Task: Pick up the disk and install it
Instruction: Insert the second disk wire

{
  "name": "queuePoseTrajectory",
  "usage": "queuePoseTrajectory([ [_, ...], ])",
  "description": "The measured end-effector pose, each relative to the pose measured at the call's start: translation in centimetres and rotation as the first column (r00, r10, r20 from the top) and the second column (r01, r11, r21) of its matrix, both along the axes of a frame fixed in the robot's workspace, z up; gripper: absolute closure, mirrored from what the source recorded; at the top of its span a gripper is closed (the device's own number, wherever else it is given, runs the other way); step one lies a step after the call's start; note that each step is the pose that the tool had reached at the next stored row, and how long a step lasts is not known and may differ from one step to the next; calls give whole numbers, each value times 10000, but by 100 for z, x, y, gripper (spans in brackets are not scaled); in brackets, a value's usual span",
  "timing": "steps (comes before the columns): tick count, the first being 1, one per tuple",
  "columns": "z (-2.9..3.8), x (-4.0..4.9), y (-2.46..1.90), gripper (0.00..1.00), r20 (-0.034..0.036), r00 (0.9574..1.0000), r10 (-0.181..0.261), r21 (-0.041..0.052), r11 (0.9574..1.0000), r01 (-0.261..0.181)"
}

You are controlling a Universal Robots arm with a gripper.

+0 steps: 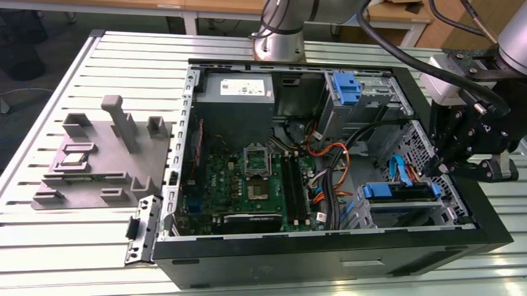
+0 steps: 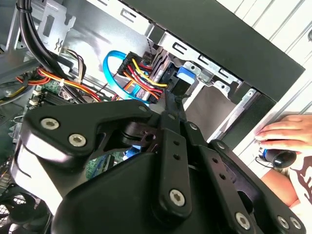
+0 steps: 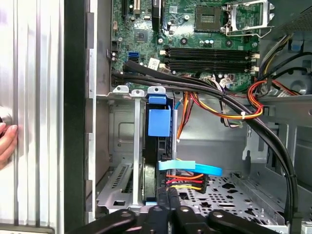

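Observation:
The disk sits in its blue carrier inside the drive cage at the exterior view's right of the open computer case. In the first wrist view the disk stands on edge in the cage, with a blue flat cable and red, yellow and black wires plugged into its end. My gripper hangs just above that cabled end. Its fingers are pressed together in both wrist views, with nothing visible between them.
The motherboard, a grey power supply and a second blue bracket lie in the case. Loose cable bundles cross beside the cage. A grey fixture block lies at the exterior view's left. A person's hand rests outside the case.

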State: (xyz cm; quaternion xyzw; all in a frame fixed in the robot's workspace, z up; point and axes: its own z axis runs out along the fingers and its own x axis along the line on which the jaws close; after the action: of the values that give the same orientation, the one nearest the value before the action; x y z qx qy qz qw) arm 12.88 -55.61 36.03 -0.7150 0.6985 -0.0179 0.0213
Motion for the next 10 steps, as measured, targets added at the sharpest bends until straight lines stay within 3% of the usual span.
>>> queuePoseTrajectory([
  [1, 0, 0, 0, 90, 0, 10000, 0, -3, 10000, 0],
  [6, 0, 1, 0, 90, -25, 10000, 0, -18, 10000, 0],
  [9, -7, 6, 0, 90, -500, 9988, -1, -17, 10000, 0],
  [10, -7, 6, 1, 90, -570, 9984, 0, -16, 10000, -1],
])
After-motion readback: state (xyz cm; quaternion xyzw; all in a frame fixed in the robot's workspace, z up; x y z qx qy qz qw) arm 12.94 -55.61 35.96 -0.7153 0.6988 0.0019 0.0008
